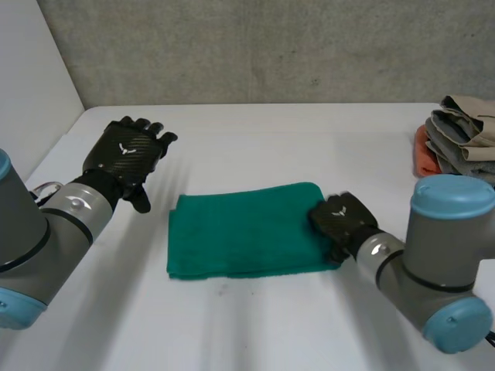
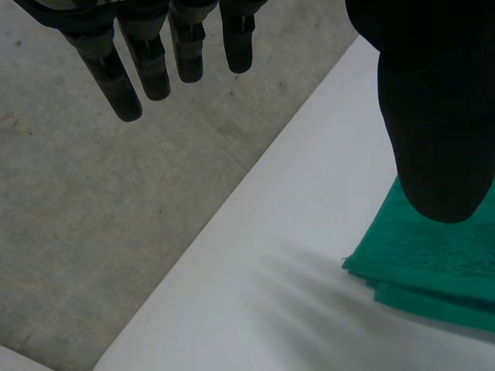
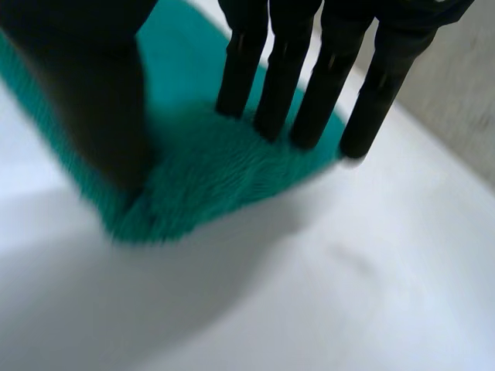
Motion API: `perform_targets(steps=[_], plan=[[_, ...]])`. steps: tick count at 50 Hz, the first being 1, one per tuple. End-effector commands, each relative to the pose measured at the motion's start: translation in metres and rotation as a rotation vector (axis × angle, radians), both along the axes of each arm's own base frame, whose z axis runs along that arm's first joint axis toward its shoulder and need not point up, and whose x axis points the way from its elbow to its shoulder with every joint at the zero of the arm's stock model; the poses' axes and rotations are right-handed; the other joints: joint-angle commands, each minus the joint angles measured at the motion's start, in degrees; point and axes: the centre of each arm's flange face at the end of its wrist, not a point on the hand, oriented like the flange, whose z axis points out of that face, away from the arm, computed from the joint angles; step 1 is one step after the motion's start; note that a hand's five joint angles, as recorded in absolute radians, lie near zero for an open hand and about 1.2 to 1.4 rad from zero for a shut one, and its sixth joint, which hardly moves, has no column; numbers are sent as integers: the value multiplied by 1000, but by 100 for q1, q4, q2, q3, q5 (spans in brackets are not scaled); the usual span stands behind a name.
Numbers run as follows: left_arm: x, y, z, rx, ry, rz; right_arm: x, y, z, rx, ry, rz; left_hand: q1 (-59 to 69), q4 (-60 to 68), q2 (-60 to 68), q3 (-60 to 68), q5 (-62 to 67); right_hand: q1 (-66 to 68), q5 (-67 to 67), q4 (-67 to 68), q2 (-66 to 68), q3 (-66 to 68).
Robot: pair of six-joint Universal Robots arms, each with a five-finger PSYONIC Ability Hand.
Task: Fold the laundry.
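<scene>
The green towel (image 1: 244, 232) lies in the middle of the surface (image 1: 255, 147), already folded into a flat, layered rectangle with its long side running across in front of me; from my left wrist camera I can see the stacked layers at its near-left corner, so I judge at least one fold is in. My right hand (image 1: 340, 220) sits on the towel's right end, fingers (image 3: 244, 62) straight and side by side, tips pressed into the pile, the thumb down on the cloth near the corner. It reads to me as a flat press rather than a pinch, there to pin that end or smooth the layers so they don't spring apart. My left hand (image 1: 128, 154) hovers over bare surface, off the towel's left end and apart from it, fingers straight and slightly spread, holding nothing. I take it as parked clear, so it neither drags the cloth nor blocks my look at the left edge, yet close enough to come in for another fold. Well apart at the far right edge sits a stack of folded laundry (image 1: 464, 135) in beige and grey, resting against an orange piece (image 1: 424, 158). That is likely where finished items go.
</scene>
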Motion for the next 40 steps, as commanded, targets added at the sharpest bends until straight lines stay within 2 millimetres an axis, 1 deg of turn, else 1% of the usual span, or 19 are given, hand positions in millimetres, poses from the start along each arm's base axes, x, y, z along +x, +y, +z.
perform_targets(steps=[1, 2, 4, 5, 6, 9, 10, 12, 14, 17, 18, 20, 21, 25, 29, 30, 33, 37, 40], plan=[[-7, 7, -4, 8, -2, -27, -19, -36, 4, -111, 51, -101, -78, -149, -169, -195, -254, 3116, 3187, 3253, 3125, 3244], [-8, 8, -4, 8, -2, -29, -18, -40, 10, -160, 46, -112, -78, -149, -169, -195, -254, 3116, 3187, 3253, 3125, 3244], [-8, 8, -4, 10, -3, -29, -4, -42, 38, -312, -4, -102, -78, -149, -169, -195, -254, 3116, 3187, 3253, 3125, 3244], [-8, 9, -4, 10, -3, -27, 6, -36, 49, -354, -24, -73, -78, -149, -169, -195, -254, 3116, 3187, 3253, 3125, 3244], [-8, 9, -3, 9, -5, -26, 26, -20, 66, -417, -72, -1, -78, -149, -169, -195, -254, 3116, 3187, 3253, 3125, 3244], [-6, 9, -2, 6, -4, -21, 57, 9, 78, -460, -130, 139, -78, -149, -169, -195, -254, 3116, 3187, 3253, 3125, 3244], [-6, 10, -2, 6, -4, -21, 76, 30, 75, -457, -160, 249, -78, -149, -169, -195, -254, 3116, 3187, 3253, 3125, 3244], [-4, 9, 0, 4, -2, -13, 91, 50, 66, -431, -174, 356, -78, -149, -169, -195, -254, 3116, 3187, 3253, 3125, 3244], [-3, 10, 1, 2, -1, -10, 109, 79, 37, -362, -160, 504, -78, -149, -169, -195, -254, 3116, 3187, 3253, 3125, 3244], [-3, 11, 1, 8, 3, -8, 118, 97, 15, -294, -143, 582, -78, -149, -169, -195, -254, 3116, 3187, 3253, 3125, 3244], [-2, 12, 0, 13, 6, -8, 120, 103, 3, -250, -118, 593, -78, -149, -169, -195, -254, 1057, 1128, 1194, 1066, 1185], [-4, 15, 0, 32, 35, -12, 119, 101, -3, -217, -94, 570, -78, -149, -169, -195, -254, -2998, -2927, -2860, -2989, -2870], [-5, 15, 0, 38, 49, -11, 118, 98, -3, -207, -81, 547, -78, -149, -169, -195, -254, -3884, -3813, -3747, -3875, -3756], [-7, 16, 4, 85, 155, -8, 111, 83, 11, -175, -75, 413, -78, -149, -169, -195, -254, -3884, -3813, -3747, -3875, -3756], [-15, 19, 14, 123, 269, -18, 92, 39, 37, -103, -230, 234, -78, -149, -169, -195, -254, -3884, -3813, -3747, -3875, -3756], [-18, 20, 15, 135, 287, -25, 83, 19, 54, -81, -316, 164, -78, -149, -169, -195, -254, -3884, -3813, -3747, -3875, -3756], [-32, 28, 16, 182, 336, -54, 70, -2, 69, -22, -396, 96, -78, -149, -169, -195, -254, -3884, -3813, -3747, -3875, -3756], [-57, 36, -6, 277, 327, -89, 73, -9, 47, 192, -363, 81, -78, -149, -169, -195, -254, -3884, -3813, -3747, -3875, -3756], [-70, 39, -29, 342, 280, -48, 76, -12, 35, 263, -320, 68, -78, -149, -169, -195, -254, -3884, -3813, -3747, -3875, -3756]])
